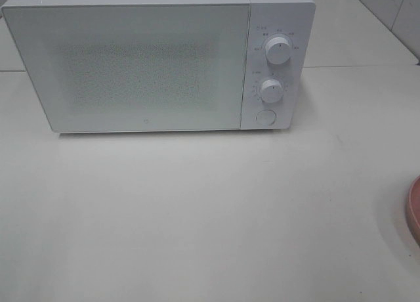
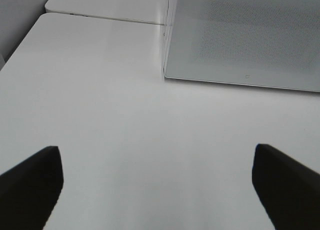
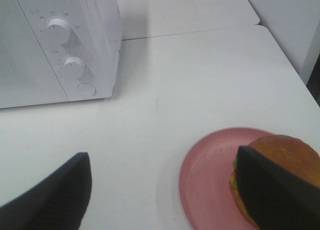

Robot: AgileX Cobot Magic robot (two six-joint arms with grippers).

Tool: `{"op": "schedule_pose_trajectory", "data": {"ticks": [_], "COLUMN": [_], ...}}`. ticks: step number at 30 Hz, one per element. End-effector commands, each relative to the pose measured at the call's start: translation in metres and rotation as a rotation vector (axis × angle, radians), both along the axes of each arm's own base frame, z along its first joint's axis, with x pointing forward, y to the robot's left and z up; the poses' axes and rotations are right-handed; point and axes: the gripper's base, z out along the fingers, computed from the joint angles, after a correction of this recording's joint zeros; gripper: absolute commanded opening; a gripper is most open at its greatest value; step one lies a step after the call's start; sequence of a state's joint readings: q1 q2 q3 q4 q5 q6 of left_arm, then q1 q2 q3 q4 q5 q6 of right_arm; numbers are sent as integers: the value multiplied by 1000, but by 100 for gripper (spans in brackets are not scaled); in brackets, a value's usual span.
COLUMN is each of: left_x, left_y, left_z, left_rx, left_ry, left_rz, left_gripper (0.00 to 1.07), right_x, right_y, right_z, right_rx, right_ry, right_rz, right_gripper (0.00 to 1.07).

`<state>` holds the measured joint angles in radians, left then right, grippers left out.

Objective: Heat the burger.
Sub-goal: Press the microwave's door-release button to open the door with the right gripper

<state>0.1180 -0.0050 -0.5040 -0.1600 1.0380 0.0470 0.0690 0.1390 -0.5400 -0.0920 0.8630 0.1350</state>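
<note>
Microwave [image 1: 144, 65] fills the upper part of the high view: white, door shut. The mesh window is too pale to see anything inside, and the frame cuts the oven's top-left corner. The control strip on its right has an upper knob [image 1: 278, 52], a lower knob [image 1: 271, 90] and a round button [image 1: 265, 117] below. The print around the knobs is too small to read. Table [image 1: 197, 216] is white. The pink plate [image 1: 415, 210] is only a sliver at the right edge of that view, rest cut off. The burger and both arms lie outside that frame.

Right wrist cam: burger [image 3: 292, 152] sits on the plate [image 3: 210, 165], on the side away from the microwave [image 3: 75, 50] and well apart from it. Only the domed brown bun and a bit of green at its side show. One dark finger [image 3: 265, 190] of the right hand [image 3: 164, 160] covers part of it, and the frame cuts the rest. Whether that finger touches the bun or just hangs in front of it: can't tell. The right hand is spread wide, gripping nothing.

Left wrist cam: left hand [image 2: 156, 157] is also spread wide and empty, w/ only its fingertips in frame. It is over bare table, in front of a lower door corner of the microwave [image 2: 240, 35].
</note>
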Motion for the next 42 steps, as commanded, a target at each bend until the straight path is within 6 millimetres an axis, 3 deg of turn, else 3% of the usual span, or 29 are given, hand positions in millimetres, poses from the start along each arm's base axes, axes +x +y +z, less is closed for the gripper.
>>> {"op": "schedule_pose_trajectory", "data": {"ticks": [1,13,30,35,42], "left_x": [-1,-1,-1,-1,-1], "left_y": [0,0,0,0,0], "left_z": [0,0,0,0,0], "left_rx": [0,0,0,0,0], "left_ry": [-13,-13,-13,-13,-13], "left_rz": [6,6,6,6,6], "left_gripper": [98,98,98,98,98], "right_x": [13,49,103,122,133], "right_y": [1,5,10,12,15], "right_z": [9,12,-2,-17,-36], "right_rx": [2,-3,7,2,12], "right_ry": [-53,-19,103,50,-24], "right_rz": [6,18,21,40,61], "right_gripper": [74,74,74,74,74]}}
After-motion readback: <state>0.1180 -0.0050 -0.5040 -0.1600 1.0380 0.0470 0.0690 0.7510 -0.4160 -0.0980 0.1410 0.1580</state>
